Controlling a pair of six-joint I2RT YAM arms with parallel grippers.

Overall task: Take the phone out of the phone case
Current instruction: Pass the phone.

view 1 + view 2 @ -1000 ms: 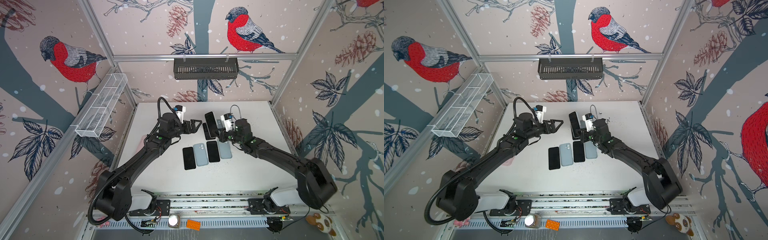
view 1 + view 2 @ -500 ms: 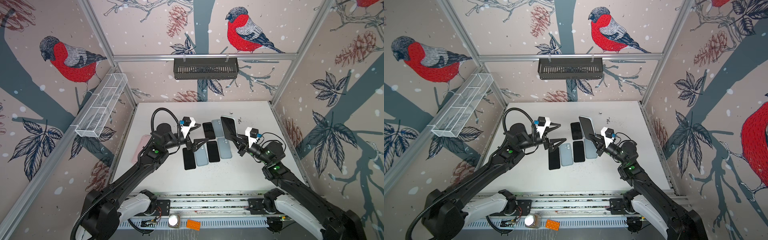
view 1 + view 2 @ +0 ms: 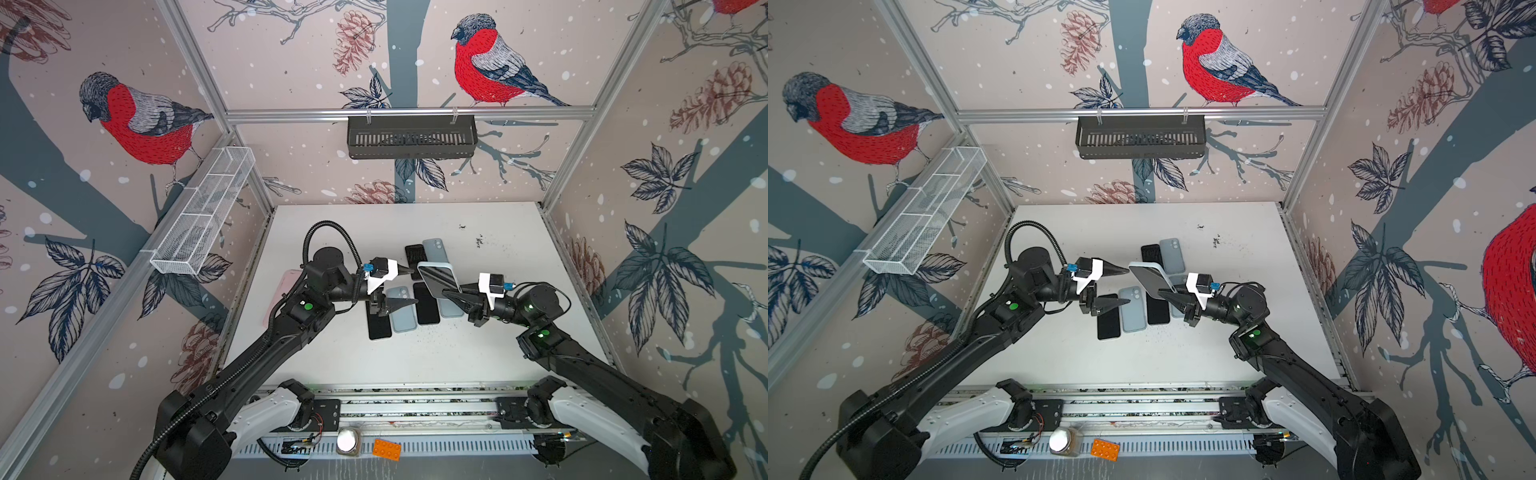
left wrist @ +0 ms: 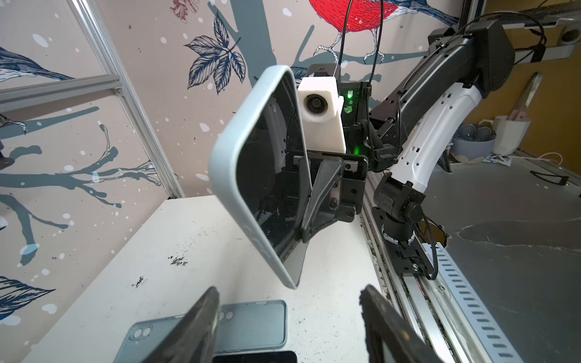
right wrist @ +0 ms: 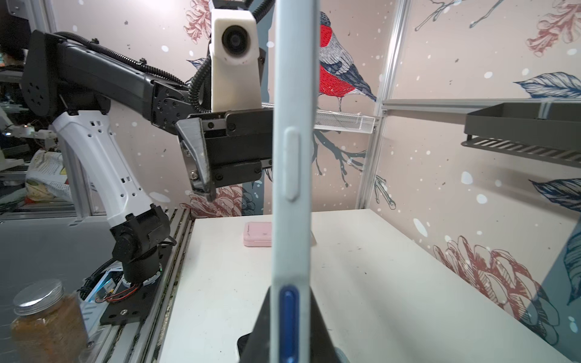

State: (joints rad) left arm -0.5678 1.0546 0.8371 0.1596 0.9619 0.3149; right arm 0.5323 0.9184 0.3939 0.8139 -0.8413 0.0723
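A phone with a dark screen [image 4: 267, 176] sits inside a pale blue phone case [image 3: 438, 279] [image 3: 1152, 279] [image 4: 226, 176], held up in the air over the middle of the table. My right gripper [image 3: 451, 297] [image 3: 1165, 296] [image 5: 294, 301] is shut on the case's lower edge; in the right wrist view the case [image 5: 295, 157] stands edge-on between its fingers. My left gripper [image 3: 411, 286] [image 3: 1128, 286] [image 4: 287, 295] faces the phone from the left. It is open and holds nothing, with its fingertips [image 4: 210, 298] just short of the case.
On the white table [image 3: 478, 357] below lie several loose phones and cases: a black phone [image 3: 379, 326], a grey-blue case [image 3: 403, 311], another black phone [image 3: 426, 307], and a black case [image 3: 415, 255] beside a grey-blue one [image 3: 434, 248]. A pink item [image 3: 282, 291] lies at the left edge.
The right arm has drawn back from the far row and lifted the cased phone. The left gripper has come forward to face it, and its jaws have narrowed somewhat.
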